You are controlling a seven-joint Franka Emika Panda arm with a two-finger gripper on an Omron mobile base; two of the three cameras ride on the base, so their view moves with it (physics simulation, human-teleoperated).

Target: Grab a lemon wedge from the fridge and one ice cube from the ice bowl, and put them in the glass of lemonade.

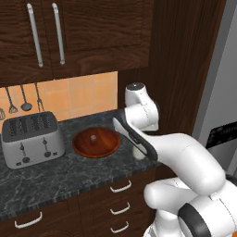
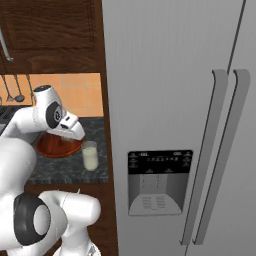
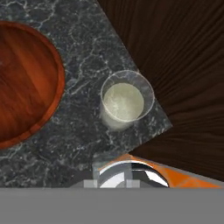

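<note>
Glass of lemonade (image 3: 127,101), clear cylinder of creamy liquid, beside round wooden ice bowl (image 3: 26,83), marbled counter (image 3: 78,131), pincer clenched.

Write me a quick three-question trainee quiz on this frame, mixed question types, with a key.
1. True or false: both doors of the fridge are shut.
2. What stands nearest the glass of lemonade on the counter? A) ice bowl B) toaster C) hanging utensils
3. Fill in: one small pale ice cube sits inside the ____.

Key: 1 true. 2 A. 3 ice bowl.
</note>
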